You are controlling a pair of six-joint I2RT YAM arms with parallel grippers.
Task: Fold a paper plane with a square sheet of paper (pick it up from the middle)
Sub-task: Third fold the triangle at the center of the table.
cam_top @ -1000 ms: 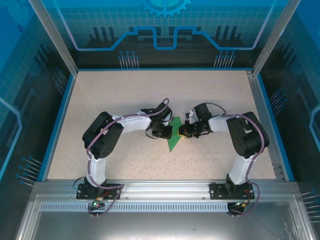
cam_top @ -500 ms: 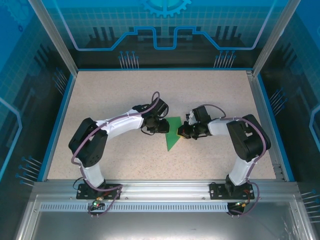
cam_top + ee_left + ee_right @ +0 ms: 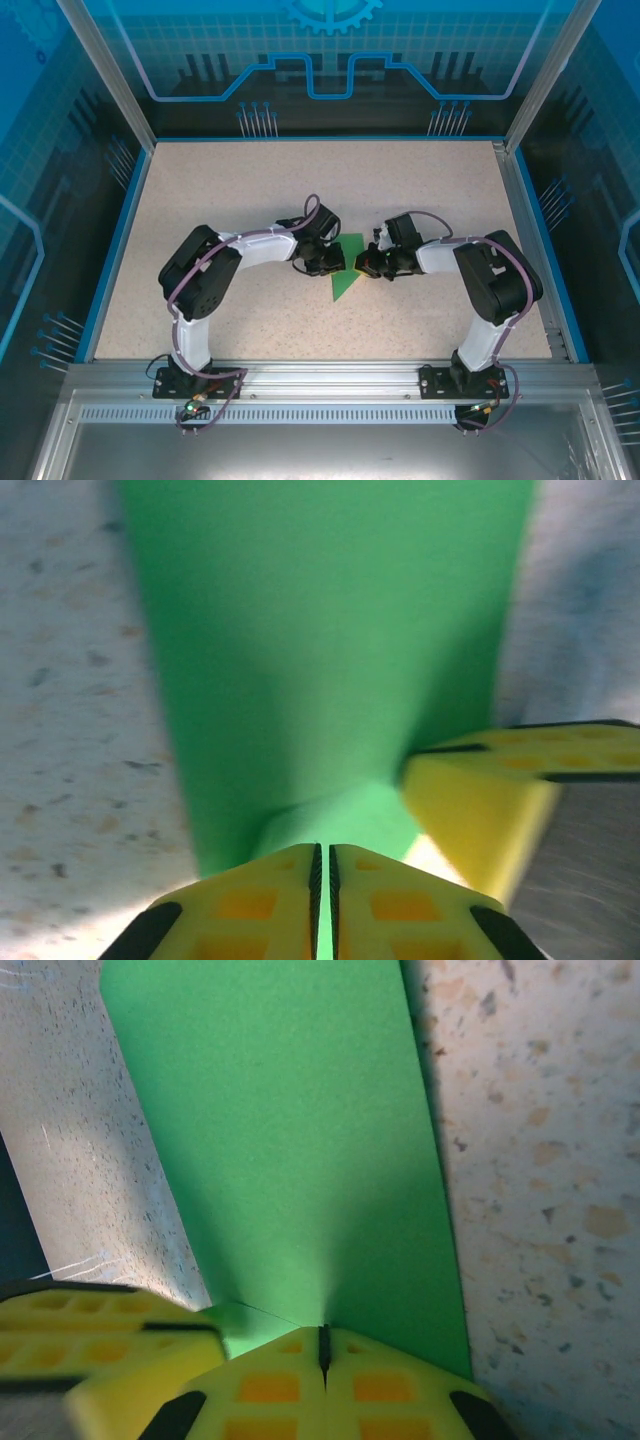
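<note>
The bright green sheet of paper point(image 3: 343, 284) lies folded into a narrow pointed shape at the middle of the table, its tip toward the near edge. My left gripper point(image 3: 338, 264) meets its upper part from the left and my right gripper point(image 3: 363, 266) from the right, the two almost touching. In the left wrist view the left gripper point(image 3: 322, 852) is nearly shut with a thin strip of the green paper point(image 3: 320, 650) between its pads, and a yellow right finger point(image 3: 500, 780) sits close by. The right gripper point(image 3: 323, 1345) is shut where the paper point(image 3: 300, 1130) rises to it.
The speckled beige table point(image 3: 250, 190) has a raised blue rim point(image 3: 118, 240) on its left, far and right sides. Metal posts point(image 3: 105, 70) stand at the far corners. A metal rail point(image 3: 320, 375) with both arm bases runs along the near edge.
The left arm reached out and its gripper opened on the paper's left side, then it drew back and was closing on the paper. The right gripper stayed shut, nearly still.
</note>
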